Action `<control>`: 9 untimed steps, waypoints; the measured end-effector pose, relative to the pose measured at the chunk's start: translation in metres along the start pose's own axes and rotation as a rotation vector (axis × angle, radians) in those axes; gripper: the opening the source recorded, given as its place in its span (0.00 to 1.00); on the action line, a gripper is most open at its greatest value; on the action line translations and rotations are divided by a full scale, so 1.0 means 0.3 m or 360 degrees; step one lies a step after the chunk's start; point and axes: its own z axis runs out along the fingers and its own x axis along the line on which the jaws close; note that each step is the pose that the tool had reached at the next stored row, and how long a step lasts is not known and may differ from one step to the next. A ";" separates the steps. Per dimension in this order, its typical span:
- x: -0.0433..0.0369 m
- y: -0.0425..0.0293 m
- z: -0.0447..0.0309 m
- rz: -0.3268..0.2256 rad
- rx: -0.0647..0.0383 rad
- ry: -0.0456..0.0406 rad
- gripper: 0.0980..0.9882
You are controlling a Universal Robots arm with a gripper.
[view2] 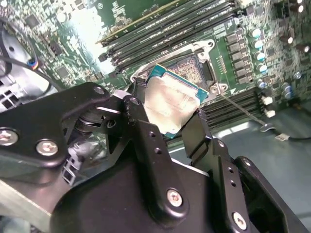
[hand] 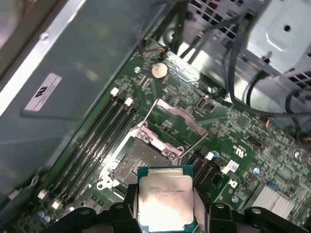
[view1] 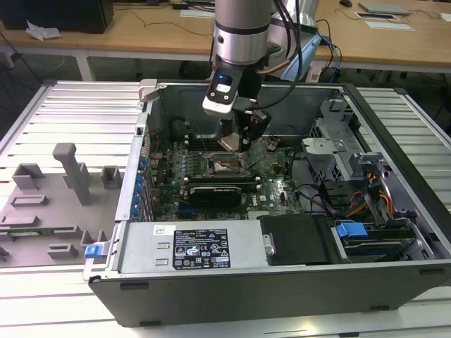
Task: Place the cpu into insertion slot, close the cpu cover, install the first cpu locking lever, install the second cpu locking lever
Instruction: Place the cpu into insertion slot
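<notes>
The gripper (view1: 237, 139) is clenched on the cpu (view1: 230, 143), hanging inside the open computer case (view1: 211, 246) that lies on its side on the ribbed surface (view1: 70, 105). In both wrist views the black fingers (view2: 142, 121) pinch the chip by two opposite edges. That grip leaves its pale metal top bare and, by my reading, keeps the pads off the contact side.

The cpu (hand: 165, 196) is in the air, close above the motherboard (hand: 243, 126) and not yet seated. In the first wrist view it hangs partly across the slot (hand: 136, 162), whose dark, glinting centre lies partly exposed. In the second wrist view the cpu (view2: 171, 97) looks tilted against the board, one corner overlapping the slot (view2: 197, 68) behind it. I cannot tell how far above the slot it sits.

The cover (hand: 182, 116) stands flipped up at the far side of the slot, away from the gripper (hand: 165, 206). A thin lever (hand: 193, 144) is swung free beside it, and a second wire (hand: 147, 115) rises on the other side. With all three raised, the slot is open from above, which is what the chip needs to go straight down. Long memory slots (hand: 95, 143) run just beside the slot, so the fingers have little room on that side.

Judging by this, the work is in its first step: cpu held, cover open, levers undone.
</notes>
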 end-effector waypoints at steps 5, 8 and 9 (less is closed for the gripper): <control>0.000 0.000 0.005 0.0170 0.0003 -0.0008 0.50; 0.000 0.000 0.010 0.0289 0.0005 -0.0013 0.50; 0.000 -0.001 0.012 0.0326 0.0006 -0.0015 0.50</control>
